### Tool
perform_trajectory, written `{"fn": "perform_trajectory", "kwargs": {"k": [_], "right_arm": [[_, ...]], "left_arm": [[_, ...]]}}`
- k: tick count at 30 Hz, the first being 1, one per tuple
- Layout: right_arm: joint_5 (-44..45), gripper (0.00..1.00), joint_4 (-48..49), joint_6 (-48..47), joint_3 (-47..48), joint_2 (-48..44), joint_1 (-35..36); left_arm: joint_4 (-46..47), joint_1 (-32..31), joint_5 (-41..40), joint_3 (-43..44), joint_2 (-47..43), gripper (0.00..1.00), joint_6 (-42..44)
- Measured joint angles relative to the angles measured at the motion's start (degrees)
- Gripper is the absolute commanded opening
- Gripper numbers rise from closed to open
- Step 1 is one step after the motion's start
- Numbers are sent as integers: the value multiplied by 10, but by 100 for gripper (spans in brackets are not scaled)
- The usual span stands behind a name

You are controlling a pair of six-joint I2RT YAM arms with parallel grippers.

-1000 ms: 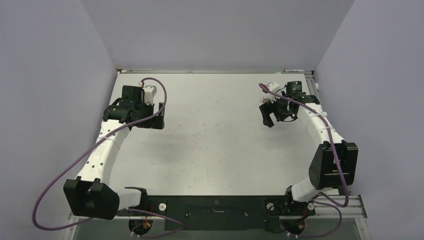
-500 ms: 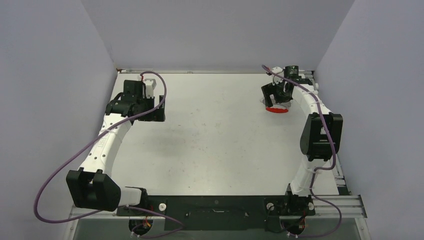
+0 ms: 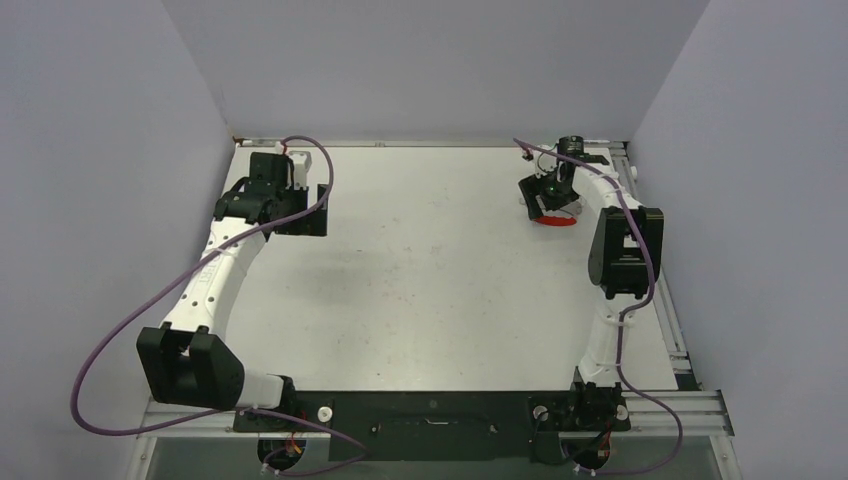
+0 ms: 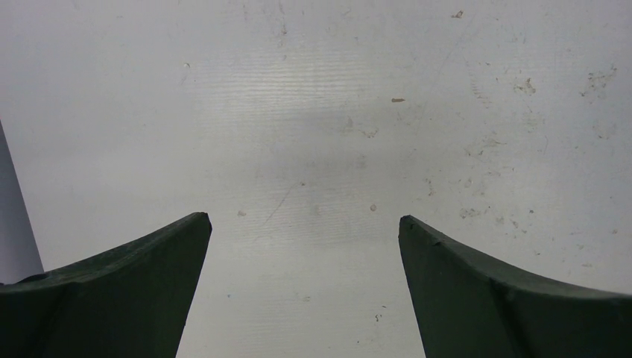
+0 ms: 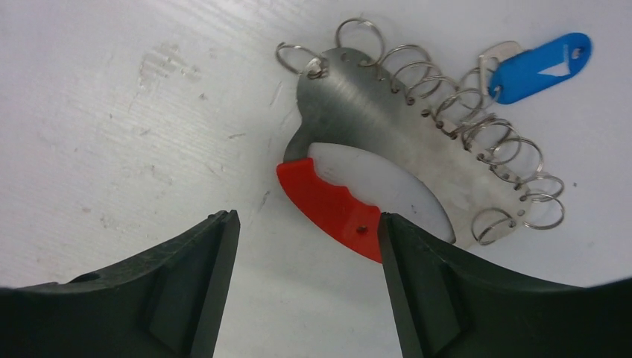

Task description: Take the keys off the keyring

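The keyring lies flat on the table: a red arc band with a white inset on a silver plate, and a row of wire loops along its far edge. A bright blue plastic tag hangs on the loops at the far right, with a thin silver piece beside it. My right gripper is open and empty just above the table. Its right fingertip is at the red band's near end. From above, the band shows under the right gripper. My left gripper is open over bare table.
The left gripper sits at the far left near the side wall. The keyring lies near the far right corner, close to the back wall and the right rail. The white table is scuffed.
My right arm has swung toward the far right corner and turned down over the keyring, which came into view on the table. My left arm has moved slightly toward the back wall.
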Motion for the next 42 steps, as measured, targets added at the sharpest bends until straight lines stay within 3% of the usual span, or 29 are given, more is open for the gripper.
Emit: {"fn": "perform_trajectory", "kwargs": {"k": [11, 20, 25, 31, 42], "right_arm": [[-30, 70, -100, -210, 83, 62, -24], [-31, 57, -137, -317, 101, 93, -33], [-40, 43, -154, -355, 101, 94, -29], [-47, 40, -185, -387, 94, 91, -16], [-106, 37, -156, -335, -73, -7, 95]], "left_arm": [[-2, 0, 8, 17, 16, 96, 10], [-2, 0, 12, 27, 25, 96, 17], [-2, 0, 13, 27, 25, 96, 21], [-2, 0, 18, 27, 25, 96, 21], [7, 0, 82, 23, 25, 96, 8]]}}
